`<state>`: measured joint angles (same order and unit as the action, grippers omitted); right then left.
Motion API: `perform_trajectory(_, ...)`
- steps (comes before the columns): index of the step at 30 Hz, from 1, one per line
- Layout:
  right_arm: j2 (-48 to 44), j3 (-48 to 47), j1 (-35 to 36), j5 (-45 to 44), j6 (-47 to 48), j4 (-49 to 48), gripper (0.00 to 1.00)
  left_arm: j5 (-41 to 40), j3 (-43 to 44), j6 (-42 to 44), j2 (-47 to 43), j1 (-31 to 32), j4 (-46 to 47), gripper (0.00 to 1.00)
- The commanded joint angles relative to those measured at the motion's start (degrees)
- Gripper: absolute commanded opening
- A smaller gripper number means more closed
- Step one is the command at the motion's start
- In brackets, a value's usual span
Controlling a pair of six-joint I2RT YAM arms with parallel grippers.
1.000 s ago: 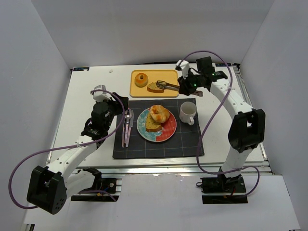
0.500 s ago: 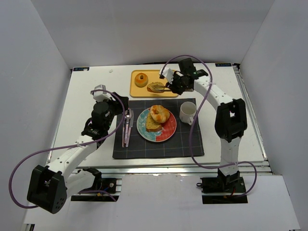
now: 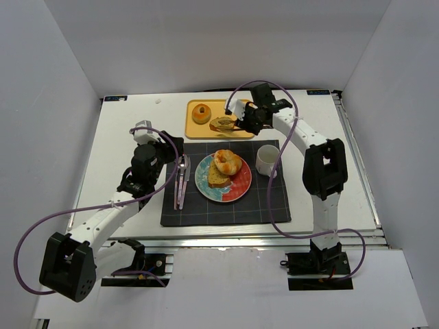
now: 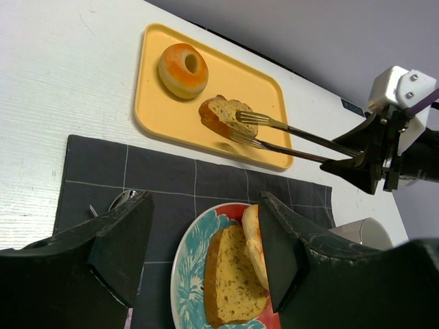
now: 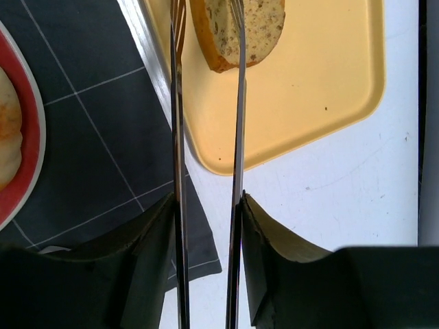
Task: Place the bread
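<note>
Over the tray (image 4: 264,79) — tongs (image 4: 250,117) in right gripper (image 5: 206,205) are open around a bread slice (image 4: 218,113).

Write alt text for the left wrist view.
Slim metal tongs, held by the right pincer, stand open around a tan crusted bread slice lying on a yellow plastic tray that also holds a round orange bun. Below, on a dark grid placemat, a red-and-teal plate carries another bread slice and a glazed roll, framed by the black fingers of the open left pincer.
</note>
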<state>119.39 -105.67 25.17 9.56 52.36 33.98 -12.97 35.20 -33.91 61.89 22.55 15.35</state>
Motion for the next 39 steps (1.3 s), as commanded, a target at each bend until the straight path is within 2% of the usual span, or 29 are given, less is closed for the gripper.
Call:
perform_trajectory(1,0.14,-2.88,0.49,-0.77,1.08,-0.58,0.47,0.05,0.4,0.07,-0.63,-0.4,1.08,0.72)
perform_trajectory(11,1.98,-2.35,1.46,-5.25,2.31,-2.86,0.45,0.32,0.74,-0.19,-0.1,-0.4,1.7,0.72)
perform_trajectory(16,1.72,-1.3,2.08,-5.61,3.54,-2.51,0.3,0.4,1.19,-0.01,0.16,-0.4,1.7,0.72)
perform_trajectory(17,1.55,-1.12,2.08,-5.52,3.54,-2.34,0.22,0.32,1.19,0.07,-0.1,-0.4,1.61,0.72)
perform_trajectory(21,-0.12,-0.86,2.08,-3.94,2.4,-2.25,0.07,-0.03,0.84,-0.01,-0.89,-0.4,1.35,0.72)
perform_trajectory(25,-4.6,-0.06,1.9,-1.84,-0.67,-3.3,0.05,-0.21,0.66,-0.01,-1.42,-0.48,0.91,0.72)
perform_trajectory(31,-16.01,4.14,1.9,2.73,-4.98,-2.16,0.04,-0.39,0.83,0.07,-0.98,-0.48,1.17,0.72)
perform_trajectory(35,-24.28,12.04,1.73,7.22,-5.51,-0.84,0.04,-0.04,1.19,0.25,-0.63,-0.66,1.08,0.72)
perform_trajectory(39,-33.16,24.24,1.73,10.21,-5.25,-1.72,0.06,0.14,1.01,0.07,-0.72,-0.75,1.08,0.72)
